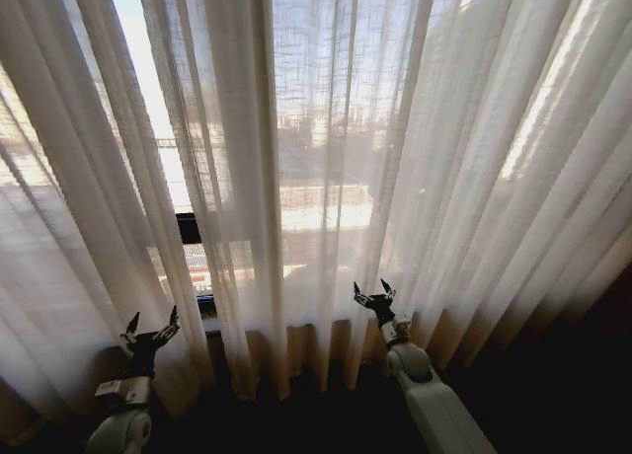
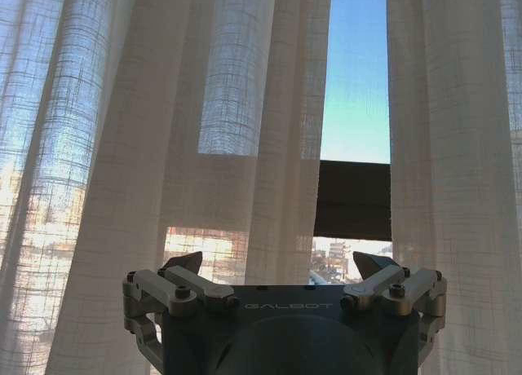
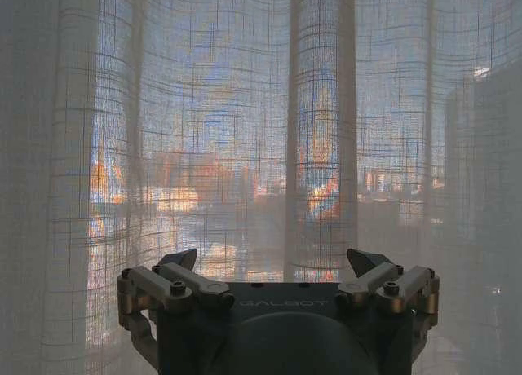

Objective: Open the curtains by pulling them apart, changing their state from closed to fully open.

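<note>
Curtains [image 1: 326, 158] hang ahead, narrow gap [image 2: 356, 73] facing left gripper [image 1: 150, 332]. Left gripper, right gripper [image 1: 374, 294] both spread wide, empty. Advice: pinch fabric edge either side of gap, then pull outward.

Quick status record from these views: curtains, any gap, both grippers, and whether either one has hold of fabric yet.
curtains: sheer cream panels, hanging pleated across the window, mostly drawn
gap: narrow slit on the robot's left side, sky and a dark window bar showing through
left gripper: open, raised low in front of the fabric, near the slit
right gripper: open, raised in front of the middle panel
hold on fabric: none; nothing between either gripper's fingers
task state: curtains not yet pulled apart
</note>
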`<state>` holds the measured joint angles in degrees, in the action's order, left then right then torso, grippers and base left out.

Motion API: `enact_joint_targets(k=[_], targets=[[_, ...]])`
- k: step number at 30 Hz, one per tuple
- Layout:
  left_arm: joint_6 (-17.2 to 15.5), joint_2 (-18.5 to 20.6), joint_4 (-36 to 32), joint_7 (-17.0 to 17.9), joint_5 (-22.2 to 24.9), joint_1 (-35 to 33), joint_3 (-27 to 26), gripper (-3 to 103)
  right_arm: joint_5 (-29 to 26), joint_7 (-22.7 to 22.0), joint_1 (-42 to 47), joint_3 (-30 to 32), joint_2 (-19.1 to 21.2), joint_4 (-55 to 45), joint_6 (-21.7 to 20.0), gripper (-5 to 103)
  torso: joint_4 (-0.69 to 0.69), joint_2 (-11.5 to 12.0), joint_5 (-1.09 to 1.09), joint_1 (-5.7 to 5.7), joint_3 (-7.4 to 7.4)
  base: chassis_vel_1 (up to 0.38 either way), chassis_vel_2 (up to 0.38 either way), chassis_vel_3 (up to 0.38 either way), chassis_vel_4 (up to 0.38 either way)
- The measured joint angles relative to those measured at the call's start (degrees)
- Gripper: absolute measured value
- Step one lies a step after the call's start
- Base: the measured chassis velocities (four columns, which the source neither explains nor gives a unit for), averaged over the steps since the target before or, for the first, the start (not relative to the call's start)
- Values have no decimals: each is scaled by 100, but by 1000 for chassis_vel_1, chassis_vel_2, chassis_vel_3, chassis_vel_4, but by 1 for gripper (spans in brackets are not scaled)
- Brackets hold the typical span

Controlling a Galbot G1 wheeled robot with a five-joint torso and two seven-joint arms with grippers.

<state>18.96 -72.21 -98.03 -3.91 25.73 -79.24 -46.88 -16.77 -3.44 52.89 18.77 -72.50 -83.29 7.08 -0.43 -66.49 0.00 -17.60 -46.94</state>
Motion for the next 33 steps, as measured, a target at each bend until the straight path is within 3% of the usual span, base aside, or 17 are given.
enact_joint_targets(k=[9, 18, 26, 33], targets=[[0, 0, 0, 0, 0, 1, 0, 100, 2, -66, -679, -27, -165, 645, 100, 100, 3, 0, 0, 1, 1, 0, 0, 0, 0], [0, 0, 0, 0, 0, 1, 1, 100, -63, -66, -796, 181, 71, 852, 129, 100, -2, 0, 1, 1, 1, 0, 0, 0, 0], [0, 0, 0, 0, 0, 0, 1, 100, 76, 128, -1270, -88, -151, 1373, 292, 100, 3, 0, 0, 1, 1, 0, 0, 0, 0], [0, 0, 0, 0, 0, 1, 1, 100, 115, 208, -1356, -217, -293, 1508, 421, 70, 1, 0, 0, 1, 1, 0, 0, 0, 0]])
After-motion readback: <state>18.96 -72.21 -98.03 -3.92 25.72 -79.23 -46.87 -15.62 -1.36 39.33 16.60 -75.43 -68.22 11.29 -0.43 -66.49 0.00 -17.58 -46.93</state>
